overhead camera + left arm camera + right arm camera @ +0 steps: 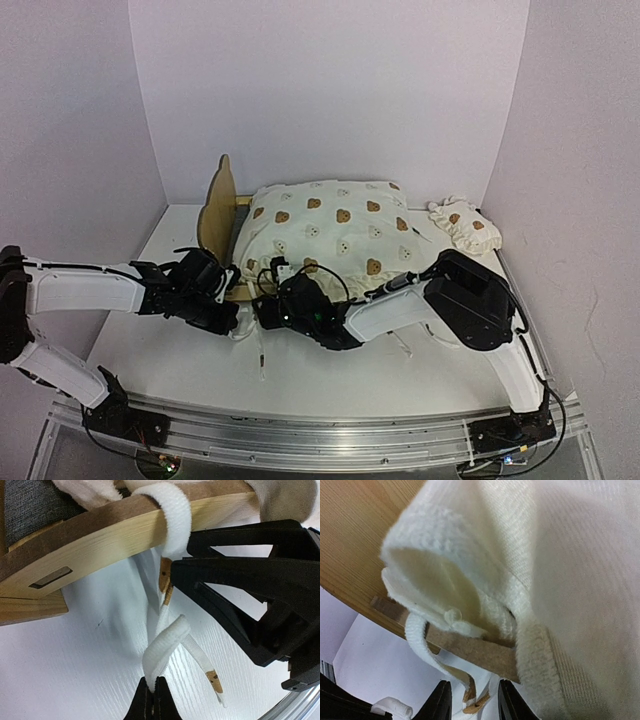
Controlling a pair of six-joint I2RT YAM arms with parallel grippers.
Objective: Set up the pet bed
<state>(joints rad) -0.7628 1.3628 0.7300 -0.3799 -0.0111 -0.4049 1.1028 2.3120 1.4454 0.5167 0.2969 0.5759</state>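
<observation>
The pet bed's light-wood headboard (222, 205) stands at the back left, and the bear-print cushion (330, 235) covers its frame. In the left wrist view the frame's front rail (100, 535) and grey felt base (30, 505) show, with a white tie string (175, 525) looped over the rail. My left gripper (152, 696) is shut on a fold of a tie string (162, 647) just above the table. My right gripper (472, 702) is open under the rail (475, 652), with brown-tipped string ends (476, 700) hanging between its fingers. Both grippers (232, 318) (268, 305) meet at the bed's near corner.
The small bear-print pillow (463, 225) lies at the back right by the wall. White walls close in the table on three sides. A metal rail (320, 440) runs along the near edge. The right gripper's black body (240, 590) sits close beside my left fingers.
</observation>
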